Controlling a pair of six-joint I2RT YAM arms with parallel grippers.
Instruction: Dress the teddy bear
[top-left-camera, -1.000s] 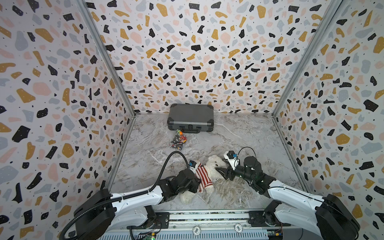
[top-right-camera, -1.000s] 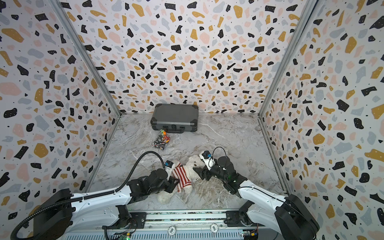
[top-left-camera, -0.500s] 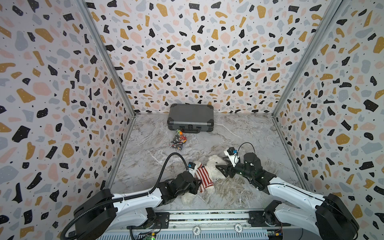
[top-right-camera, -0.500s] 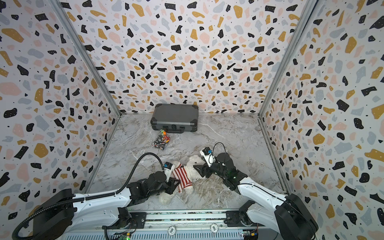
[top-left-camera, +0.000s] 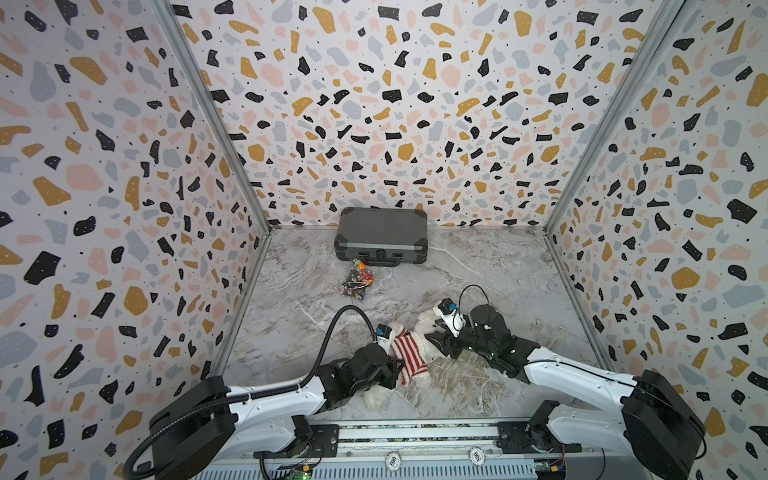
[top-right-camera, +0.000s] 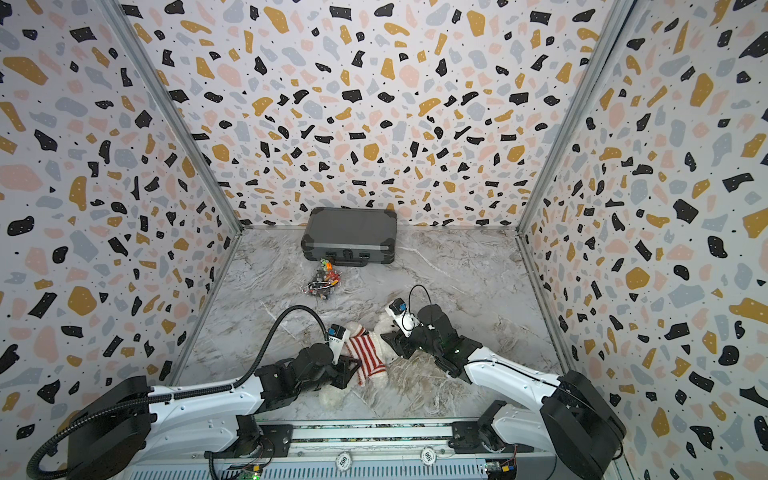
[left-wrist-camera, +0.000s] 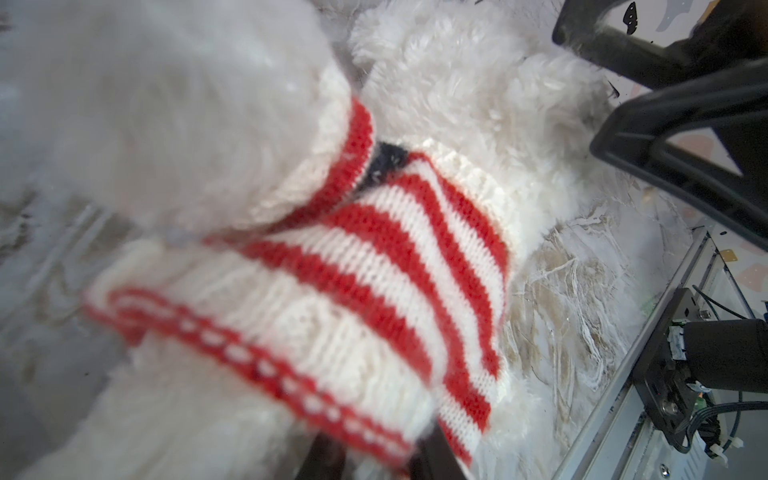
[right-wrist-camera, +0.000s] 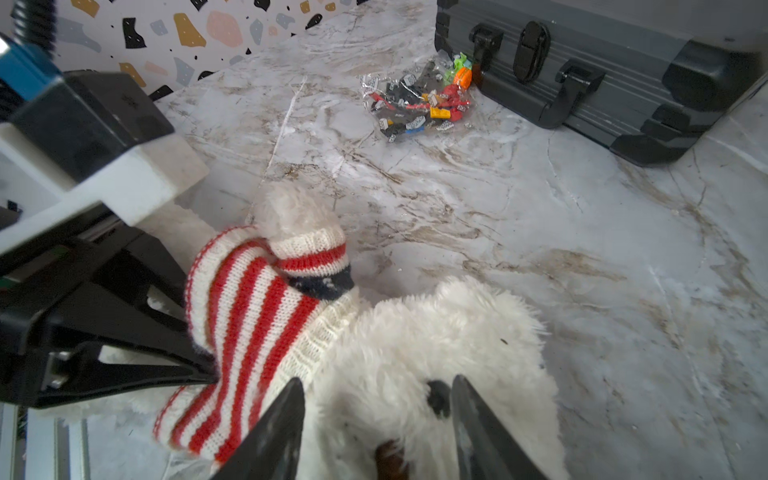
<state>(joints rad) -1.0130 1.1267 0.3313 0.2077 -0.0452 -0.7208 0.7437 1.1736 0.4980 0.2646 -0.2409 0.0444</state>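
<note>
The teddy bear (top-left-camera: 424, 325) is a fluffy white plush lying near the front of the marble floor in both top views (top-right-camera: 383, 332). A red-and-white striped sweater (top-left-camera: 409, 353) covers its torso. My left gripper (top-left-camera: 395, 366) is shut on the sweater's lower hem (left-wrist-camera: 353, 270), and its fingertips are mostly hidden under the knit (left-wrist-camera: 376, 461). My right gripper (right-wrist-camera: 376, 424) straddles the bear's head (right-wrist-camera: 415, 340). Both its fingers press into the fur, with a dark eye and the nose between them. One sleeve (right-wrist-camera: 307, 245) has a paw poking out.
A closed grey case (top-left-camera: 381, 237) stands against the back wall. A clear bag of small coloured bricks (top-left-camera: 357, 282) lies in front of it. Patterned walls close in three sides. The metal rail (top-left-camera: 415, 432) runs along the front edge, just in front of the bear.
My right gripper has moved in over the bear's head and its jaws have narrowed onto it. The left gripper has kept its hold on the sweater and barely shifted.
</note>
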